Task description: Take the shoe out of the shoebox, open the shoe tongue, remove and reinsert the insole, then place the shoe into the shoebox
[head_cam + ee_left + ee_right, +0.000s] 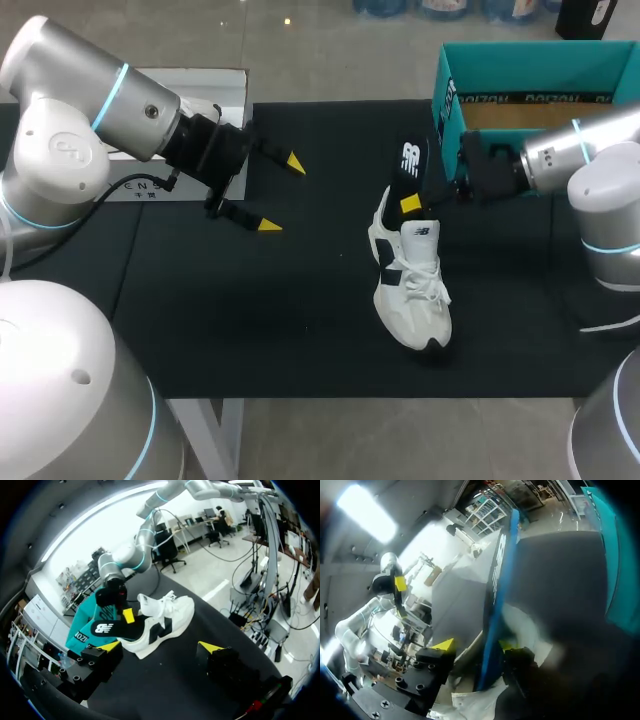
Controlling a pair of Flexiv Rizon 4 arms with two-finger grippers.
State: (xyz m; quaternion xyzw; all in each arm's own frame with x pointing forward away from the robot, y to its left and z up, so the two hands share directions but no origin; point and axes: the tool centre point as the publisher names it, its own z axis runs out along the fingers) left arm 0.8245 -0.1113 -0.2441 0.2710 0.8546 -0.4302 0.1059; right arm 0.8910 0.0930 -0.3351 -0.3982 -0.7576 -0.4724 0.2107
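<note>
Counted: two grippers, one shoe, one insole, one shoebox, one white box, one black mat.

Right gripper (420, 198): clenched on the insole (410, 165). In the right wrist view the insole is seen edge-on between the two yellow tips, held from both sides. The insole is held tilted. Its lower end is at the shoe's opening, and its upper end is raised toward the shoebox.

Left gripper (281, 194): released, fingers spread, nothing between them. It is held over the mat's left part, well apart from the shoe.

Shoe (412, 290): white with dark panels, laces tied. It is set upright on its sole on the black mat (250, 320), outside the shoebox. The heel is toward the right gripper. The toe is near the mat's front edge.

Open room: a wide strip of bare mat is noted between the left gripper and the shoe. Less room is seen between the shoe and the mat's front edge.

Shoebox (447, 100): teal, open-topped, placed at the mat's far right corner just behind the right gripper. Only its brown cardboard floor is visible inside.

White box (215, 85): at the far left edge of the mat, partly covered by the left arm. Its contents cannot be told.
</note>
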